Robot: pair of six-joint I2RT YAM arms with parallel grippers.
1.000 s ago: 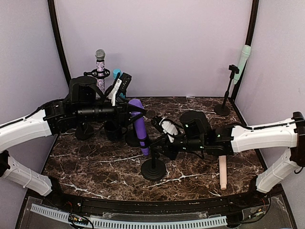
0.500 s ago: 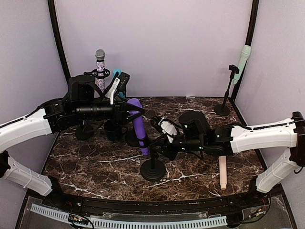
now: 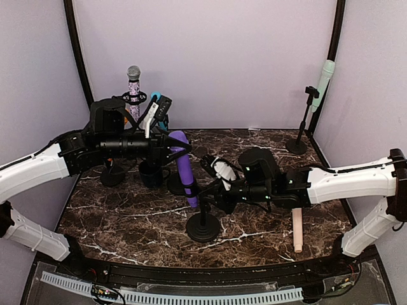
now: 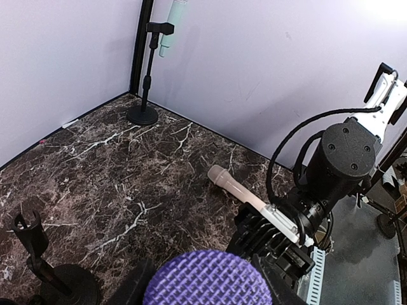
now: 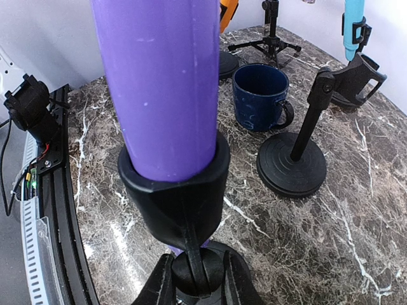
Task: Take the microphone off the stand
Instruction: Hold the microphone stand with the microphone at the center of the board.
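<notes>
A purple microphone [image 3: 185,168] leans in the black clip [image 5: 175,181] of a round-based stand [image 3: 203,227] at the table's middle. My left gripper [image 3: 173,143] is shut on the microphone's upper end; in the left wrist view the purple mesh head [image 4: 206,279] fills the space between the dark fingers [image 4: 126,287]. My right gripper [image 5: 198,283] is shut on the stand's ball joint [image 5: 197,272], just under the clip and above the base. The smooth purple body [image 5: 159,76] rises straight in front of the right wrist camera.
A navy mug [image 5: 261,95] and an empty black stand [image 5: 294,160] sit just behind the purple one. A pale pink microphone [image 3: 296,230] lies on the marble at right. A mint microphone on a stand [image 3: 324,77] is back right, a glitter one [image 3: 133,89] back left.
My left gripper and the microphone's top have drifted slightly left and back. The right gripper keeps its hold on the stand, which has barely shifted.
</notes>
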